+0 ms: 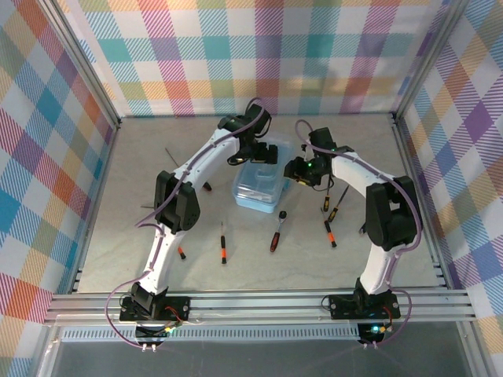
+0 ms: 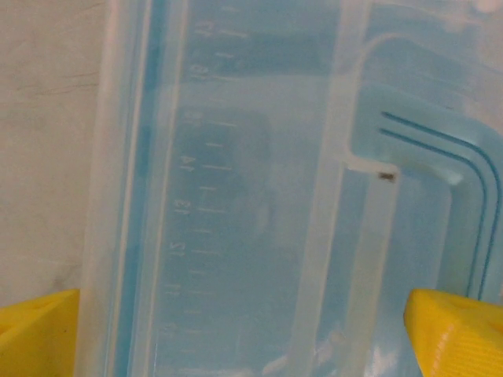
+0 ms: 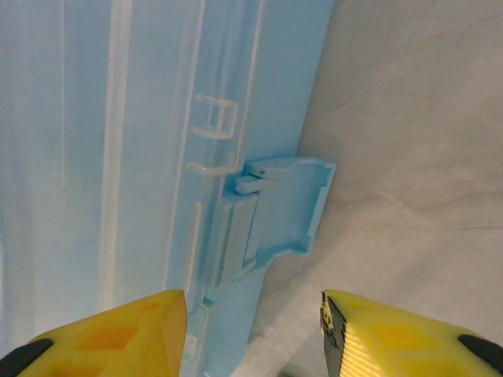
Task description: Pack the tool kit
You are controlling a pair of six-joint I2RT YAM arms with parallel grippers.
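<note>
Yellow fingertips (image 3: 102, 338) of the right gripper (image 3: 251, 334) sat closest to the lens, partly open and holding nothing. Just ahead of the gap between them was the side latch (image 3: 277, 210) of the light-blue box (image 3: 118, 141), which stuck out from the box wall over the pale table (image 3: 416, 118). That close view brought out the latch's moulded hinge and the ribs along the box edge.

The left gripper (image 2: 247, 338) was wide apart and empty. Its two yellow tips stood at either side of the translucent lid (image 2: 236, 196). The left wrist camera picked out a raised ruler scale with small numbers running along the lid, blue contour lines curving beneath it, and a tiny dark speck (image 2: 386, 176).

From above, the box appeared as a small rectangle, lid down, in the middle of the table with both arms bent over it, the left at its far end and the right at its right side. Loose tools lay outside it. The metal ratchet (image 1: 278, 232) was just off its near edge, one black-and-orange screwdriver (image 1: 223, 242) lay further to the near left, and another screwdriver (image 1: 330, 233) lay to the near right.
</note>
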